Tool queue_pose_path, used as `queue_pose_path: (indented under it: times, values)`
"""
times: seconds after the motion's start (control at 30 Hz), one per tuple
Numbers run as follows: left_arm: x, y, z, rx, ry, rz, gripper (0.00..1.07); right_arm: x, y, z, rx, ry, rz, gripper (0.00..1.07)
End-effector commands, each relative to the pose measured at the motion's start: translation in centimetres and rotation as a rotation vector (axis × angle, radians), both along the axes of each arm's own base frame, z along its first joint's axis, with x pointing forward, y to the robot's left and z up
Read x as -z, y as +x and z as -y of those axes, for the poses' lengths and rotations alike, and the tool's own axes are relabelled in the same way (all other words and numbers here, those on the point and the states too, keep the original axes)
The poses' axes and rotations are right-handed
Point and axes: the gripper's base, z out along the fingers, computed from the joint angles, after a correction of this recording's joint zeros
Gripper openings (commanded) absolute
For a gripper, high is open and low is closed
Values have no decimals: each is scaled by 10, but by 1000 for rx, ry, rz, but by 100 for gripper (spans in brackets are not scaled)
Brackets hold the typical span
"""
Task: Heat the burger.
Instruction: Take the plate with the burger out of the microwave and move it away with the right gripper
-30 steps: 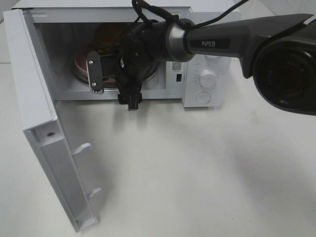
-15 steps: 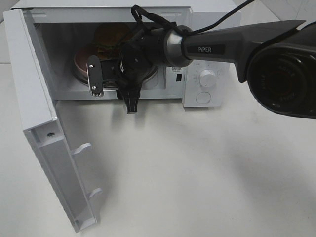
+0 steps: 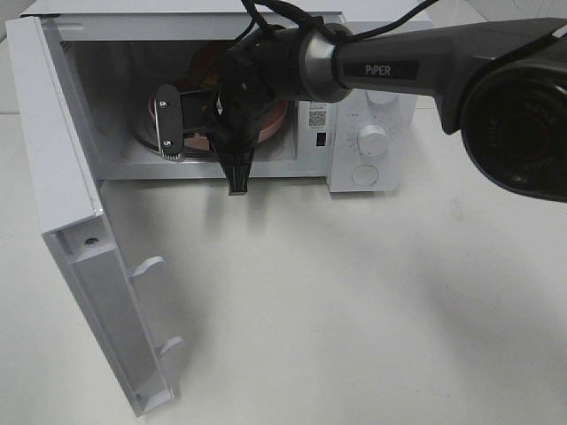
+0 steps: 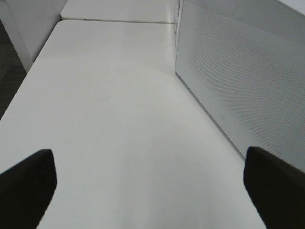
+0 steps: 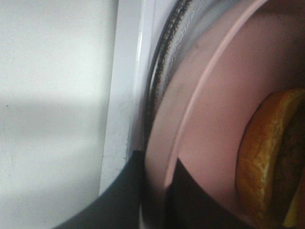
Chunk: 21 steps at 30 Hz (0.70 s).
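Golden-brown burger on pink plate, rim pinched by right gripper

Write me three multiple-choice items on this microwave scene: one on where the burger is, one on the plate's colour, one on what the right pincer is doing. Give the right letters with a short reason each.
1. Where is the burger?
A. On the table in front of the microwave
B. On the plate inside the microwave
C. On top of the microwave

2. What colour is the plate?
A. Pink
B. Blue
C. Black

3. What is the state of the right pincer?
A. Wide open above the table
B. Out of sight
C. Shut on the plate's rim

Answers:
1. B: the right wrist view shows the bun on the plate, and the high view shows that plate within the microwave cavity, door swung open.
2. A: the plate's rim and face look pink in the right wrist view.
3. C: both dark fingers sit against the rim, one on each side.
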Motion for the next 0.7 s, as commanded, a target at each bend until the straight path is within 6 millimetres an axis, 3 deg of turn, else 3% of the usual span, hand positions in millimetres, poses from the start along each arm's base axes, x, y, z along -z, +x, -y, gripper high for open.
queue_pose_path:
  times: [0.03,0.7]
  values:
    - [0,-2,1,3,-9,23,100,-7,-4,3,-2,-6,-20,0]
    - [0,-2,1,3,-9,23,100,-27,-43,19,-179,8,106,0]
